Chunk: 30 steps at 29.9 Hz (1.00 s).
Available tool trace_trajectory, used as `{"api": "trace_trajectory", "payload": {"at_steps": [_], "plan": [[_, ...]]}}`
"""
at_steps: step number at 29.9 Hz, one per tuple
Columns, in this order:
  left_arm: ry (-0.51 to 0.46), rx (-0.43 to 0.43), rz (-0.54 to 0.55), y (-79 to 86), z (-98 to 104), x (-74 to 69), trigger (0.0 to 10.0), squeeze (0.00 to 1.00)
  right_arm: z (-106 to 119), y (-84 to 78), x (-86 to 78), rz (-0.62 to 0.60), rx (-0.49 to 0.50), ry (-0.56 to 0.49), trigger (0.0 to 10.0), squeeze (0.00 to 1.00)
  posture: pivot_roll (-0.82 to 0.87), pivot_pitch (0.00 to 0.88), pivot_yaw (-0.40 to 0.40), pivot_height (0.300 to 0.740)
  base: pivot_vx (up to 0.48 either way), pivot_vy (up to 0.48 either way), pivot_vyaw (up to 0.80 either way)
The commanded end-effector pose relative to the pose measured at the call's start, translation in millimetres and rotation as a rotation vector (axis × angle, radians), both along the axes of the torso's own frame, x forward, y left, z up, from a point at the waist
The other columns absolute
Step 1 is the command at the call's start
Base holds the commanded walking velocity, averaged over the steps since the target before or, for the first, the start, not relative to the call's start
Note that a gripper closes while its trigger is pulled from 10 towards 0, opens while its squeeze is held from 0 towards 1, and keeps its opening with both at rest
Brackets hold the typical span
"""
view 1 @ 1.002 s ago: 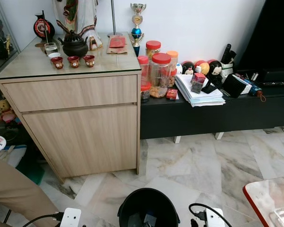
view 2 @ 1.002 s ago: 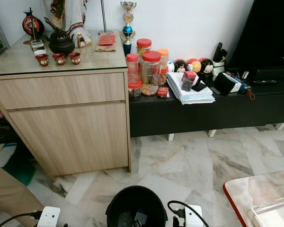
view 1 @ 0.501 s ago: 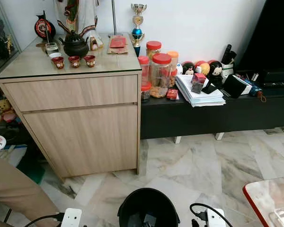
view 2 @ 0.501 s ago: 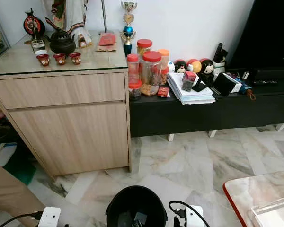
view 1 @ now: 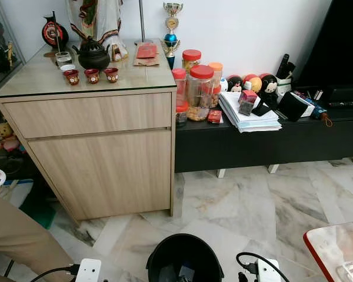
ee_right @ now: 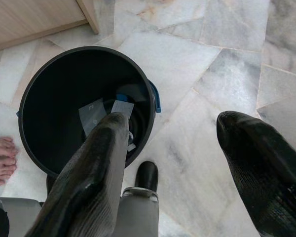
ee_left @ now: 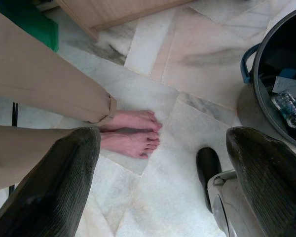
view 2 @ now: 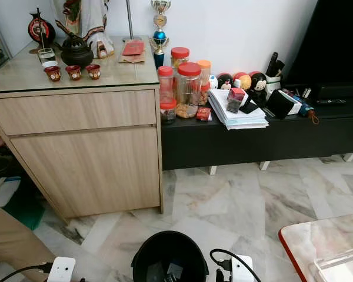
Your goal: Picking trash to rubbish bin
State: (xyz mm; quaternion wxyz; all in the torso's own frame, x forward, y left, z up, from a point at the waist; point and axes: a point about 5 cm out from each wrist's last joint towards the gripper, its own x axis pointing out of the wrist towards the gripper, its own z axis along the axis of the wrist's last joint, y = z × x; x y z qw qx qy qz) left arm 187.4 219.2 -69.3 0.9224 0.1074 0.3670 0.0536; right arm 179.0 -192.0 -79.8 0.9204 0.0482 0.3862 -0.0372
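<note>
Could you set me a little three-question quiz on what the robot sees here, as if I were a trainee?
1. True or false: the black bin already has pieces of trash inside.
2. What stands on the wooden cabinet beside the dark teapot? A) three small red cups B) a stack of papers C) a laptop
3. Fill in: the bare feet of a person stand on the marble ____ near the bin.

Key
1. True: paper scraps and a clear wrapper lie in it.
2. A, the three small red cups.
3. floor.

Both hands, left and right, hang open.
</note>
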Motion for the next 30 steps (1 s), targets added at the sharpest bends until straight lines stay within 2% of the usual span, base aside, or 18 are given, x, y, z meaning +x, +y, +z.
{"api": "trace_trajectory", "payload": {"at_steps": [1,11,30], "plan": [[0.009,0.0,-0.001,-0.9,-2.1,-3.7,10.0,0.0,-1.6,-2.8,-3.4,-0.023,0.001,0.016,10.0,0.0,0.16,0.051,-0.048,0.74,0.0,0.0,0.0],[0.004,-0.003,0.002,-0.9,-1.7,-3.0,10.0,0.0,-2.1,-3.1,-4.4,-0.024,0.002,0.02,10.0,0.0,0.16,0.051,-0.048,0.74,0.0,0.0,0.0],[0.002,-0.008,0.007,-1.8,-2.0,-3.5,10.0,0.0,-2.7,-4.4,-5.9,-0.025,0.003,0.026,10.0,0.0,0.16,0.053,-0.05,0.74,-0.272,0.0,0.0]]}}
